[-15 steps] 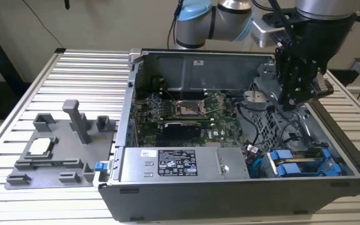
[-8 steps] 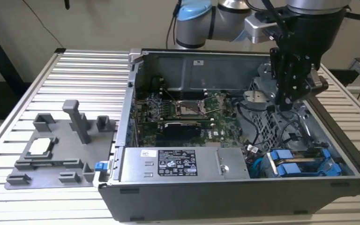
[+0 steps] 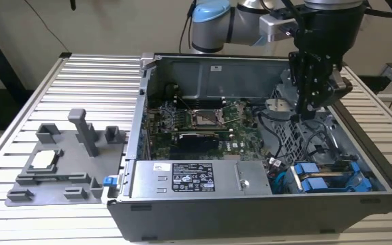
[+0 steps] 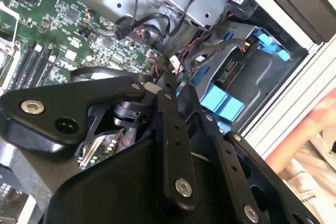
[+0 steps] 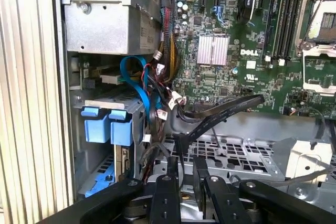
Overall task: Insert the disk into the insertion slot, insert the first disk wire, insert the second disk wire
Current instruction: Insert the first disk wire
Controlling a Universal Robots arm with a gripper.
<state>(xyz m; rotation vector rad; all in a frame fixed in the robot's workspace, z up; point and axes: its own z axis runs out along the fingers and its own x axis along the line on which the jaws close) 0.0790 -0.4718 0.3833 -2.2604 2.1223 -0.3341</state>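
Observation:
The insertion slot (image 3: 359, 179) is the drive cage at the front corner of the open computer case, on the exterior view's right. The disk (image 3: 316, 184) lies in that bay; its blue bracket tabs (image 5: 110, 127) face the case's inside. My gripper (image 3: 310, 113) hangs inside the case behind the cage. In the first wrist view its fingers (image 5: 172, 171) stand close together with a thin black disk wire (image 5: 181, 150) running down between them. That wire joins a flat black cable (image 5: 226, 109). In the second wrist view my gripper (image 4: 178, 85) points toward the cage (image 4: 262, 72).
A grey labelled power-supply box (image 3: 189, 178) fills the case's front on the exterior view's left. The motherboard (image 3: 203, 122) lies behind it. A blue cable (image 5: 139, 85) and tagged loose wires (image 5: 165, 103) crowd the space beside the cage. A grey fixture (image 3: 67, 153) stands on the table outside.

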